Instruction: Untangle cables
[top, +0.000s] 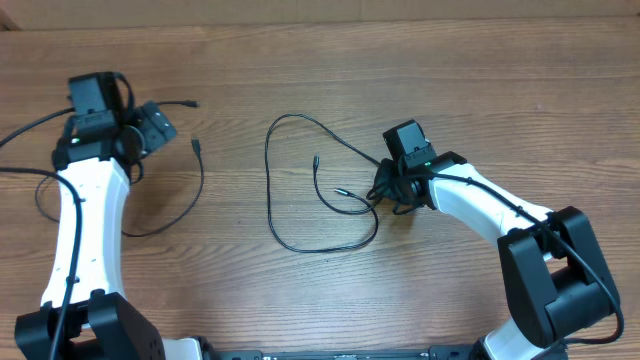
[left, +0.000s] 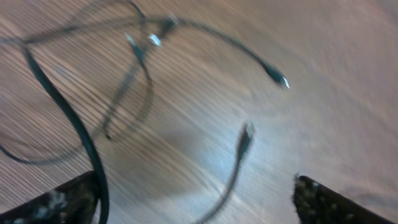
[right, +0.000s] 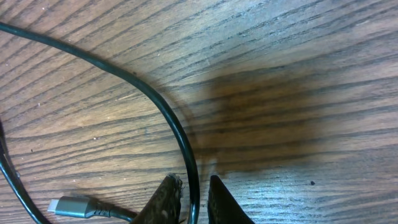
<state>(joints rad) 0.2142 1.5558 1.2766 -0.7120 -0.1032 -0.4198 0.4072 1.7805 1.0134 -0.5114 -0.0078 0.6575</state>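
Several thin black cables lie on the wooden table. The middle cable (top: 272, 200) runs in a big loop, with small plugs (top: 316, 160) inside it. My right gripper (top: 385, 188) is shut on this cable (right: 177, 127) at the loop's right end. The cord passes between the fingertips (right: 166, 198), and a grey plug (right: 68, 205) lies to their left. A cable on the left lies loose with its plug (top: 197, 146) free. My left gripper (top: 160, 125) hovers beside it, open. In the blurred left wrist view a plug end (left: 246, 134) lies between the wide-apart fingers (left: 62, 200).
Thick black arm wiring (top: 30, 130) trails off the left arm toward the table's left edge. Both white arms reach in from the near edge. Bare wood (top: 500, 90) lies at the back right and between the left and middle cables.
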